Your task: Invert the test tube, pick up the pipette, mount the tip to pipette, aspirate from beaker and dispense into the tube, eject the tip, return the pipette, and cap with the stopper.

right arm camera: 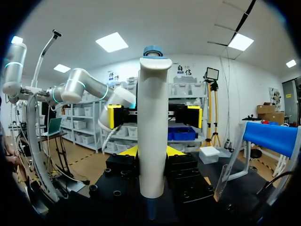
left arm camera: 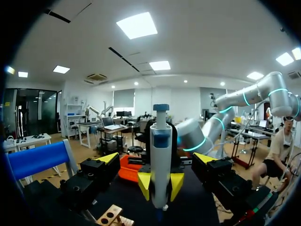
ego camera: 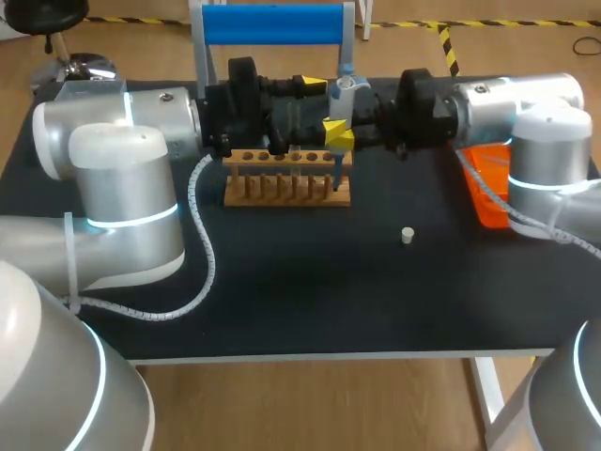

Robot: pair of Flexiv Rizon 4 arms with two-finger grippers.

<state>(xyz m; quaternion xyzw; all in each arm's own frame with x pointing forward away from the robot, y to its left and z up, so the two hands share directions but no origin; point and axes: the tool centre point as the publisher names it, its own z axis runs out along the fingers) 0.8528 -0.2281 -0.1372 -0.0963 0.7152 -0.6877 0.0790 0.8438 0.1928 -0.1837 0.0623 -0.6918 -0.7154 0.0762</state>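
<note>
Right gripper (right arm camera: 151, 153) closed on the pipette (ego camera: 345, 94), one yellow tip on each side of the white body. Pipette upright, plunger end up. Left gripper (left arm camera: 156, 160) faces it from 9 o'clock, fingers spread wide, holding nothing. The pipette stands ahead of its gap, untouched by it.

Position: both grippers meet above the wooden rack (ego camera: 286, 188) toward the table's 12 o'clock edge, in front of the blue stand (ego camera: 272, 23). Pipette's thin lower end points down at the rack's 3 o'clock end. Clear test tube (right arm camera: 225, 181) stands open-mouthed just left of the pipette, on the left gripper's side; cannot tell which rack hole it sits in. Stopper (ego camera: 407, 235) lies alone on the table at 4 o'clock from the rack, well apart. Orange tray (ego camera: 484, 188) at 3 o'clock, partly hidden.

Step, as judged: most likely a handover of the pipette from the right gripper to the left, since the left gripper faces it open. Tip mounted or loaded: too small to tell.

Next move calls for the left gripper to close on the pipette, then the right gripper to let go. The open left gripper looks placed to help. Eject, return and cap not yet done.
</note>
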